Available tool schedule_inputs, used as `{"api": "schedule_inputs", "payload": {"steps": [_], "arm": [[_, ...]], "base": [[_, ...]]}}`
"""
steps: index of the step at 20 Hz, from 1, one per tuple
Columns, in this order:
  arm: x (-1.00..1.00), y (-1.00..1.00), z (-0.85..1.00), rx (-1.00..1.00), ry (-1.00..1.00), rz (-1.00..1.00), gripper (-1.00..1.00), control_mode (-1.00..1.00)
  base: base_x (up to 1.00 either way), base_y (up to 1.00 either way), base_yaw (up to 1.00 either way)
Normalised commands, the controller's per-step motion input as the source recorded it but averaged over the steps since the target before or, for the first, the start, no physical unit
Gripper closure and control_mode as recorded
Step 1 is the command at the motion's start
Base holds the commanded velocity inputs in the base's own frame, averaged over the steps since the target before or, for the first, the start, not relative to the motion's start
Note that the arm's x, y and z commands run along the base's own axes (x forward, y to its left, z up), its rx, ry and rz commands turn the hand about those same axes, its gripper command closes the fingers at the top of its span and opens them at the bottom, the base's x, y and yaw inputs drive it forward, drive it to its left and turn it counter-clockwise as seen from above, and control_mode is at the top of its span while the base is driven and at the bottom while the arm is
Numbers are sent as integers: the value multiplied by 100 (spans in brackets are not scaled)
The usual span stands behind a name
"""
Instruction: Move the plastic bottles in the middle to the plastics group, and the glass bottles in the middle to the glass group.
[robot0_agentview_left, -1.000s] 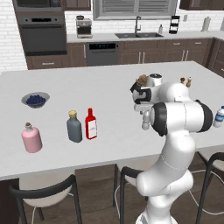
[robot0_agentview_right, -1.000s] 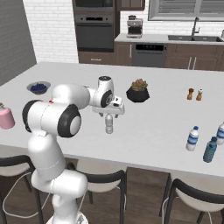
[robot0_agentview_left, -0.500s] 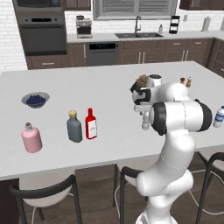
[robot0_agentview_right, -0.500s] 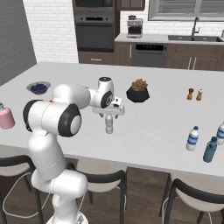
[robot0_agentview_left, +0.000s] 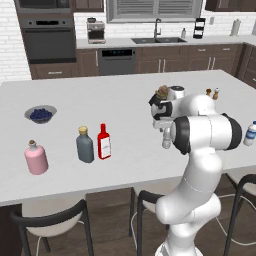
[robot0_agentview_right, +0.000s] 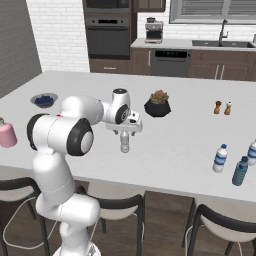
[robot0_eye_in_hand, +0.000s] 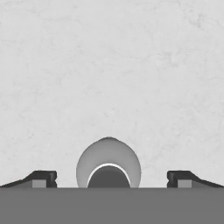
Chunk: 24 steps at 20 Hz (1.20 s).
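Observation:
A small greyish clear plastic bottle (robot0_agentview_right: 124, 145) stands mid-counter, also seen as the plastic bottle (robot0_agentview_left: 166, 142). My gripper (robot0_agentview_right: 125, 134) hangs straight over it, open, pointing down. In the hand view the bottle's cap (robot0_eye_in_hand: 108, 164) sits centred between my fingertips (robot0_eye_in_hand: 41, 178), which stand wide apart and clear of it. The slim red glass bottle (robot0_agentview_left: 104, 142) stands upright at the left, beside the dark grey bottle (robot0_agentview_left: 85, 145) and near the pink bottle (robot0_agentview_left: 36, 157) of the glass group. The plastics group (robot0_agentview_right: 219, 158) stands near the counter's right end.
A bowl of blueberries (robot0_agentview_left: 40, 114) sits at the far left. A potted plant (robot0_agentview_right: 158, 103) stands just behind my hand. Two small shakers (robot0_agentview_right: 222, 107) stand further right. Stools line the counter's near edge (robot0_agentview_right: 150, 187).

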Motion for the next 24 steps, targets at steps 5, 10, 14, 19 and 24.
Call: {"api": "schedule_inputs", "payload": {"steps": [5, 10, 14, 19, 24], "arm": [[0, 0, -12, 0, 0, 2, -100, -100], [0, 0, 0, 0, 0, 1, 100, -100], [0, 0, 0, 0, 0, 0, 100, -100], [0, 0, 0, 0, 0, 0, 100, -100], [-4, -7, 0, 0, -1, -1, 100, -100]], "base": [[0, 0, 0], [0, 0, 0], [0, 0, 0], [0, 0, 0], [0, 0, 0]]}}
